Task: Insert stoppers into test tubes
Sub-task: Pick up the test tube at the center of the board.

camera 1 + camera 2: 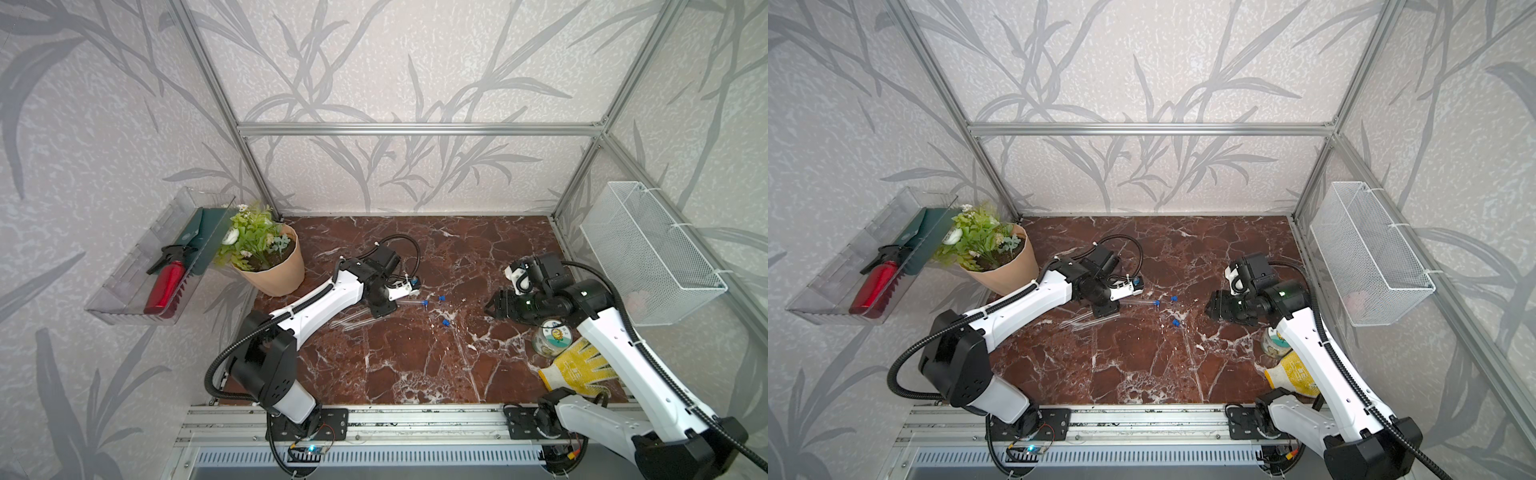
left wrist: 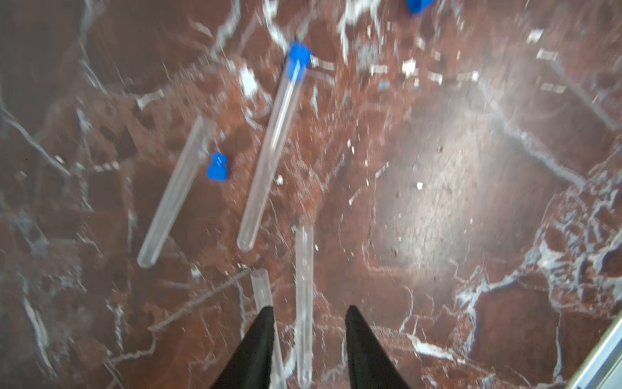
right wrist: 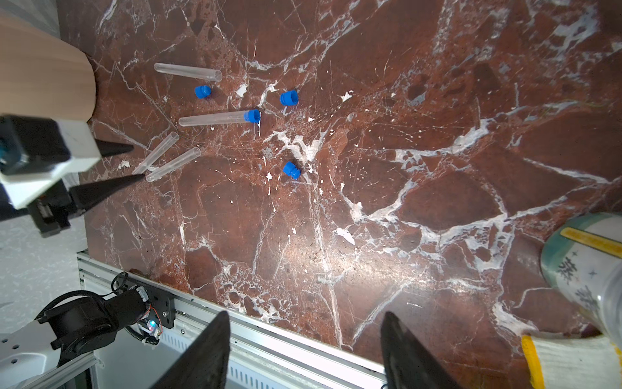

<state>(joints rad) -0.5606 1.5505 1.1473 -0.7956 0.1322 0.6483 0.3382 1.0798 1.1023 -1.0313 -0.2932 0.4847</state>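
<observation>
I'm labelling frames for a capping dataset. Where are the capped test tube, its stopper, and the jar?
capped test tube [image 3: 215, 118]: right wrist view, middle of the clear barrel.
stopper [image 3: 251, 116]: right wrist view, blue plug's side.
jar [image 1: 553, 335]: in a top view, printed lid.

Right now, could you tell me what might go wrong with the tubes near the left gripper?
At the left gripper, open over one bare tube, a second tube lies close alongside; closing may catch both or roll one across the smooth table. The loose stoppers are tiny; fingers might flick them away.
</observation>
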